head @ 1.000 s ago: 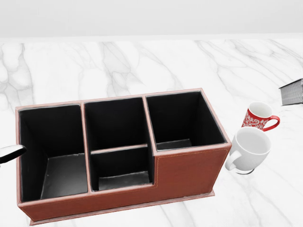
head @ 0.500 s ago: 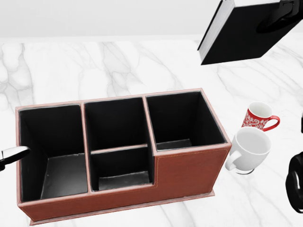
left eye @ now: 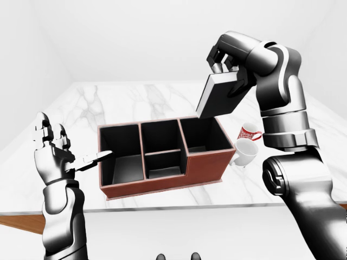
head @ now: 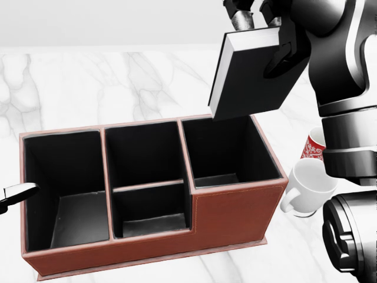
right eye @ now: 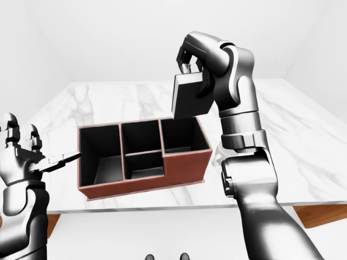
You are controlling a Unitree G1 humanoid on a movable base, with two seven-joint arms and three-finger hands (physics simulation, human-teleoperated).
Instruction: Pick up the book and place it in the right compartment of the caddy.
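book (head: pixel 252 73) black, tilted, held in air above right compartment of caddy (head: pixel 235 212), lower corner at its top rim | right hand (left eye: pixel 227 57) fingers closed on book's top edge, book hangs below hand | left hand (left eye: pixel 51 149) fingers spread, left of caddy, holding nothing | white mug (left eye: pixel 246 153), red mug (left eye: pixel 249 131) right of caddy on marble counter (left eye: pixel 124 100)

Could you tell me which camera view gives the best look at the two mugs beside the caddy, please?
The left-eye view: the red patterned mug and white mug both show right of the caddy. In the head view the right arm covers part of each; in the right-eye view it hides the red mug and part of the white one.
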